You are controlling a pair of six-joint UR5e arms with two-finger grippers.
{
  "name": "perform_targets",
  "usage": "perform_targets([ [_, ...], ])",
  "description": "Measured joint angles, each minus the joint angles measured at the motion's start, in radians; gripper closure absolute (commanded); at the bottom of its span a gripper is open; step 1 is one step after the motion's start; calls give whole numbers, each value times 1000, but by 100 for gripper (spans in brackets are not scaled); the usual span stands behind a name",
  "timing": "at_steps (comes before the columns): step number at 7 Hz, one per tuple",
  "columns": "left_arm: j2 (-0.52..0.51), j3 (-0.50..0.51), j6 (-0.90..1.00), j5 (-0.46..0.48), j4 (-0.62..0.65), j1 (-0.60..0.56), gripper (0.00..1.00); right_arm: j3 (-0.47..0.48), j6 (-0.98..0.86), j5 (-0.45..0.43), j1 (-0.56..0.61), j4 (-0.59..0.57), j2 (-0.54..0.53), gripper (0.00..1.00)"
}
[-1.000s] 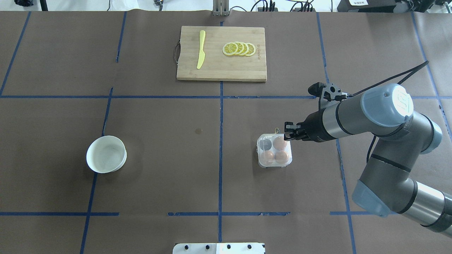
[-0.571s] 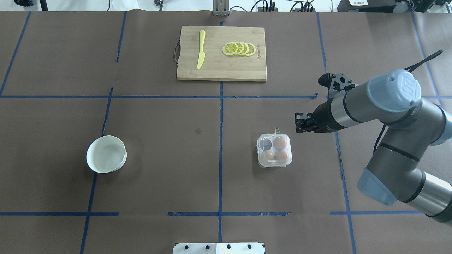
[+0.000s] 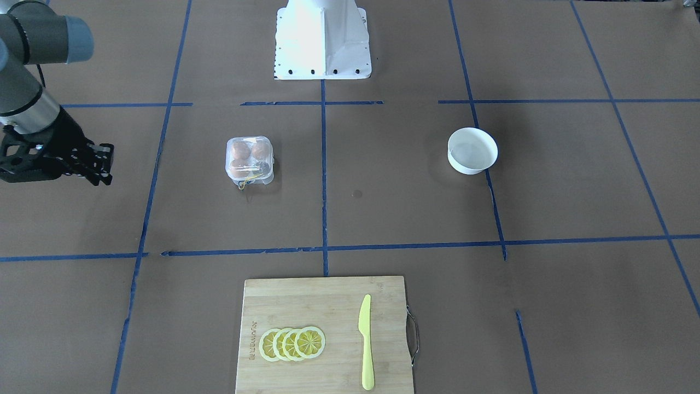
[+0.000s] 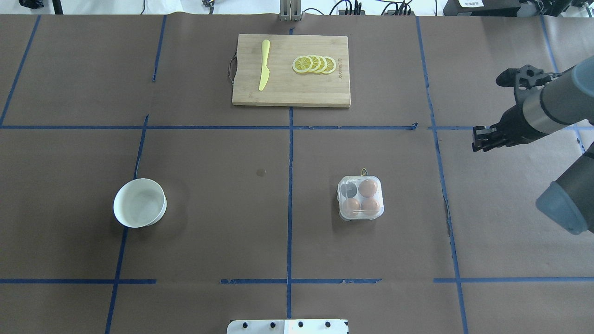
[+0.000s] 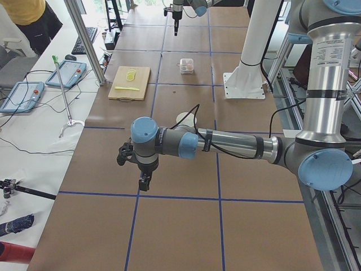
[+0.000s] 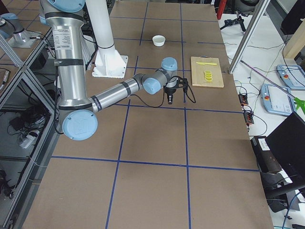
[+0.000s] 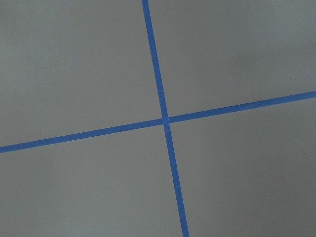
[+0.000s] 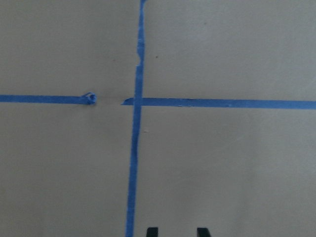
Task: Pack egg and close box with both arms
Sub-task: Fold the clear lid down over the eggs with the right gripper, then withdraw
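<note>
Brown paper desk (image 4: pixel 209 232) with a blue tape grid, white base block (image 4: pixel 287 326) at the robot's edge.

Right hand (image 4: pixel 476 139) hangs above bare paper, open, gripping nothing. The right wrist view shows two black fingertips (image 8: pixel 152 232) with a clear gap between them, over a tape cross (image 8: pixel 136 101).

Box (image 4: pixel 361 198) sits on the desk well apart from the right hand, off to its left and nearer the robot's base. Nothing touches it. Three eggs (image 4: pixel 367 188) are inside: one in the far cell on the side toward the right hand, two in the near cells. The fourth cell looks dark. The clear lid seems down over them; cannot tell if it is latched. A thin yellow band (image 3: pixel 247 179) shows at the box edge away from the robot.

Cutting board (image 4: pixel 297 90) lies left of the right hand and farther from the robot, well apart. It carries a yellow knife (image 4: pixel 264 65) and lemon slices (image 4: pixel 314 64). White bowl (image 4: pixel 139 204) is far to the right hand's left, past the box.

Left hand (image 5: pixel 144 183) shows only in the side view, fingers pointing down over bare paper; cannot tell if open or closed. Its wrist view shows just a tape cross.
</note>
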Motion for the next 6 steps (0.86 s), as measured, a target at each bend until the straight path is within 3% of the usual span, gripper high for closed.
perform_targets([
  [6,26,3,2,-3,-1,0,0,-14,-713,33,367,-294,-105,0],
])
